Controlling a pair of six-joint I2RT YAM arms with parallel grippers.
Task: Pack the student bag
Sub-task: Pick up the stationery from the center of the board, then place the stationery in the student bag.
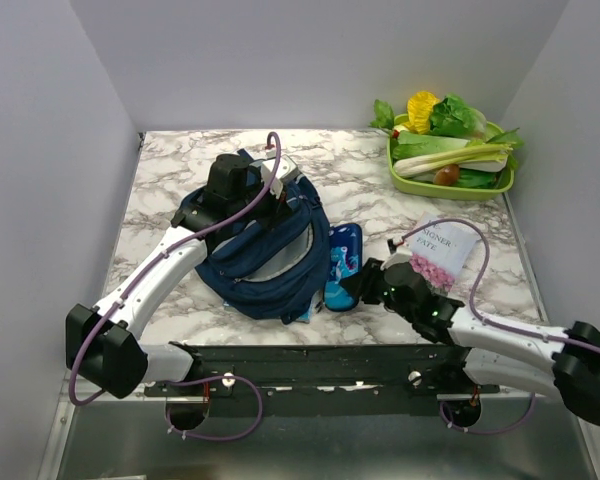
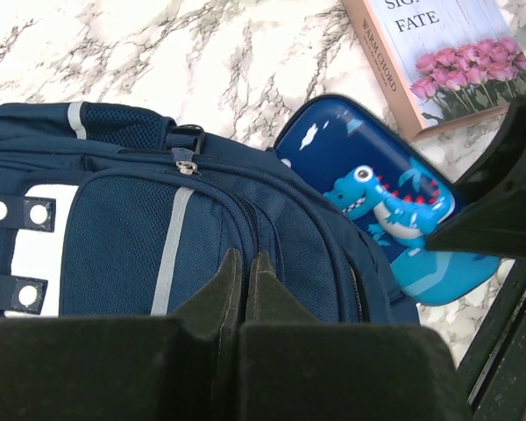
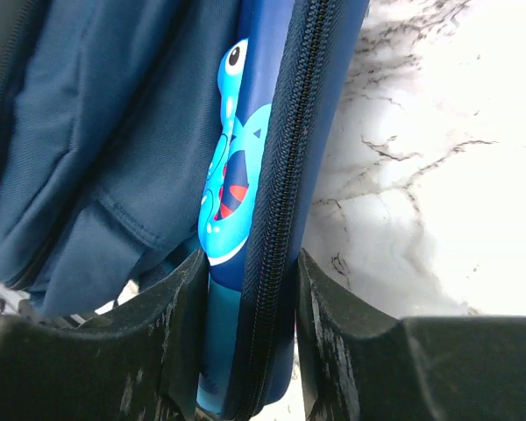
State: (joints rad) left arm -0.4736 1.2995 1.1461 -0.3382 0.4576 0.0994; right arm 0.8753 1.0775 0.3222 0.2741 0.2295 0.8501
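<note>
nearest the arm bases, just right of the large navy blue fabric student bag (image 1: 265, 265), the right gripper (image 1: 365, 285) straddles the near end of a small blue hard-shell pencil case (image 1: 342, 262) printed with a cartoon dinosaur. its jaws are part closed, one finger on each broad face, seemingly in contact. the case lies printed face up against the bag's right flank. the bag lies on the white marble-pattern table (image 1: 380, 190), one compartment showing grey lining, apparently open. at the bag's far edge the left gripper (image 1: 270, 200) is fully closed; whether it pinches fabric cannot be told.

risks: the grip sits at one end of the case, so a lift may let it swing or slip. the bag's fabric looks slack. if the opening sags, the case may catch on its rim.

right of the bag, beyond the case, lies a paperback book (image 1: 442, 255) with pink flowers on its cover, close to the right arm's likely path. far right of the bag sits a green plastic tray (image 1: 400, 172) of vegetables, well apart and no obstruction.
</note>
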